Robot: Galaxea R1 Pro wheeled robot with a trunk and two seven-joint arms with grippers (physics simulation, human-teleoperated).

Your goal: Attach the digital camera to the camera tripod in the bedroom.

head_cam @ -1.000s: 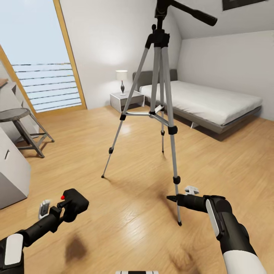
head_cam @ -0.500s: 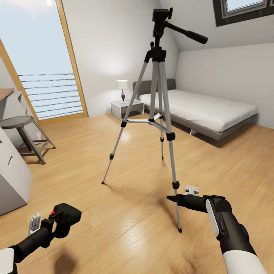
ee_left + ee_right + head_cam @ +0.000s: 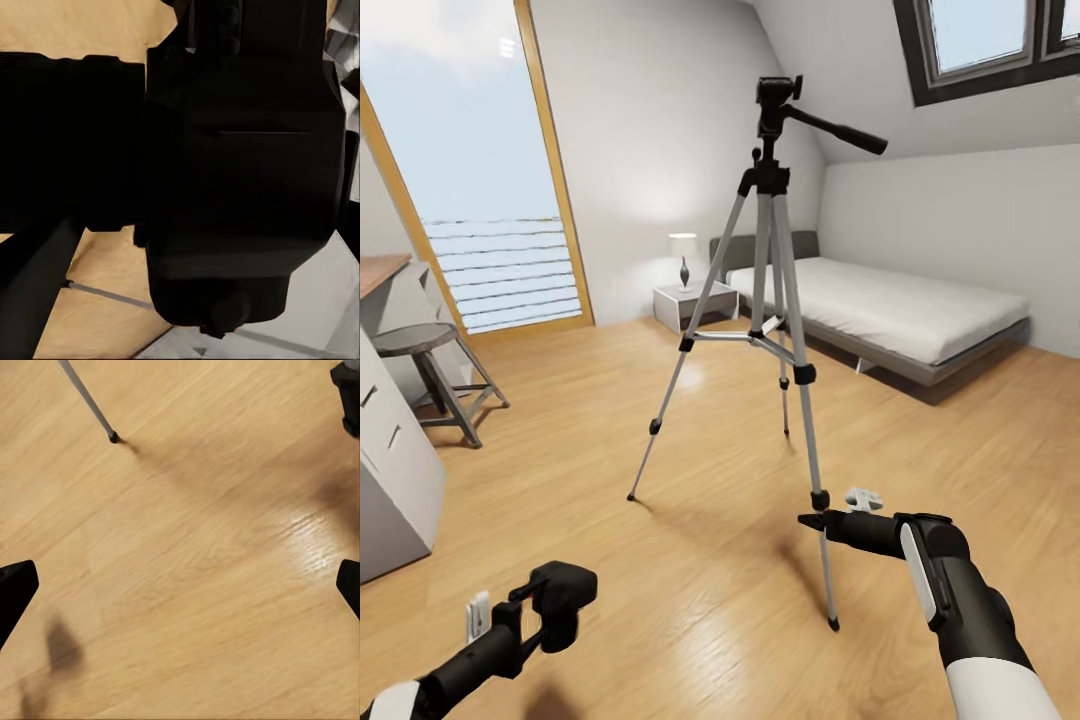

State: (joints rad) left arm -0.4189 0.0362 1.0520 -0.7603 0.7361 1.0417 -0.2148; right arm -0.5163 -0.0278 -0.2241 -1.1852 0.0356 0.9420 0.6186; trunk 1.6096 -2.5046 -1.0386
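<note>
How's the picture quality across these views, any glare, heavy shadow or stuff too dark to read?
Head view: evenly lit and sharp, window blown out pale, soft shadow under the camera tripod. Left wrist view: the digital camera is a near-featureless black mass. Right wrist view: glossy glare patch on the floor, blurry dark shadows.

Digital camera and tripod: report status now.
Left gripper shut on the digital camera, held low. Right gripper open, empty, beside a tripod leg. Camera tripod upright on the wood floor, pan head bare. Nothing between camera and tripod.
</note>
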